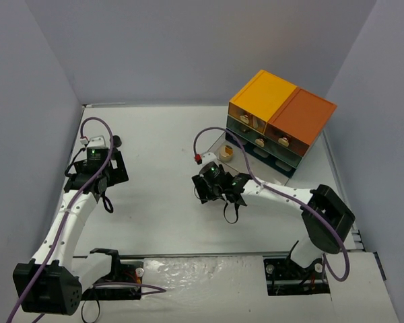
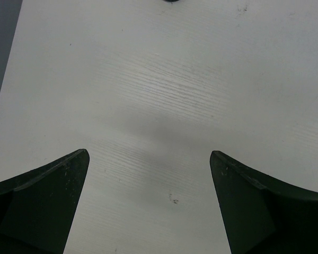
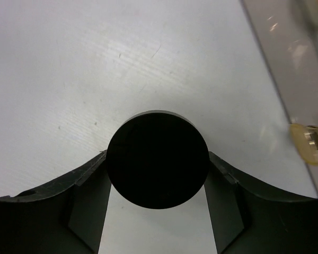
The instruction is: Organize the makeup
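Note:
A round black jar (image 3: pixel 157 159) is held above the white table between the fingers of my right gripper (image 3: pixel 157 154), which is shut on it, both pads touching its sides. From above, that gripper (image 1: pixel 214 183) is at mid-table, in front of the drawer box, and hides the jar. A tan round compact (image 1: pixel 227 151) lies just beyond it, in the box's pulled-out clear drawer. My left gripper (image 2: pixel 148 159) is open over bare table at the left (image 1: pixel 97 168), with nothing between its fingers.
The orange-topped drawer box (image 1: pixel 283 121) stands at the back right. A tan piece with a metal bit (image 3: pixel 307 143) shows at the right edge of the right wrist view, on a clear surface. Grey walls enclose the table on three sides.

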Controlling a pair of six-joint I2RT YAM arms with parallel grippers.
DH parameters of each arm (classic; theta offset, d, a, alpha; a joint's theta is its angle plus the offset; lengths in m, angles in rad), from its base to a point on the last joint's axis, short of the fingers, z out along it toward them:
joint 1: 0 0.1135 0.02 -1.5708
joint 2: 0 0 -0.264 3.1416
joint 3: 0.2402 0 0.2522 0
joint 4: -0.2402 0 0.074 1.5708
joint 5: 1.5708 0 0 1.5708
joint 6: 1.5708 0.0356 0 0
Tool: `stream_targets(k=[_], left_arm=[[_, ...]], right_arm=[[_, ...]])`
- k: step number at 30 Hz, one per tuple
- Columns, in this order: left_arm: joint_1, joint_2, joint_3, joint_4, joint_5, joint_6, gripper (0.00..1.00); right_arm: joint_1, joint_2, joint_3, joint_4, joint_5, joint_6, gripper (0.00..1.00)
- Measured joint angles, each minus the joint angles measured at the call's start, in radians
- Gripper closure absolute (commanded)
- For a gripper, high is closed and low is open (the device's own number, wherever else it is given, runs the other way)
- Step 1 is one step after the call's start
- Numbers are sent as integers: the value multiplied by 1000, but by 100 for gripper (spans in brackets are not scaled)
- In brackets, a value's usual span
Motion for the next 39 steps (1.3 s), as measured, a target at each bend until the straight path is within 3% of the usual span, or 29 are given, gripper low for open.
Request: stream_targets(k=[10, 17, 22, 29, 39], left_arm=[[0, 0, 0, 3, 27, 0, 3], [0, 0, 0, 4, 30, 0, 3], [0, 0, 0, 4, 33, 0, 3], [0, 1, 0, 4, 33, 0, 3], [0, 15, 0, 3, 33, -1, 3]], right_arm=[[-308, -28, 141, -38, 113, 63, 88], [-401, 98, 147, -17, 121, 130, 85], [-425, 205, 135, 34, 91, 160, 69], [-428, 257, 119, 72, 70, 176, 23], [-427, 243, 119, 84, 66, 177, 9]])
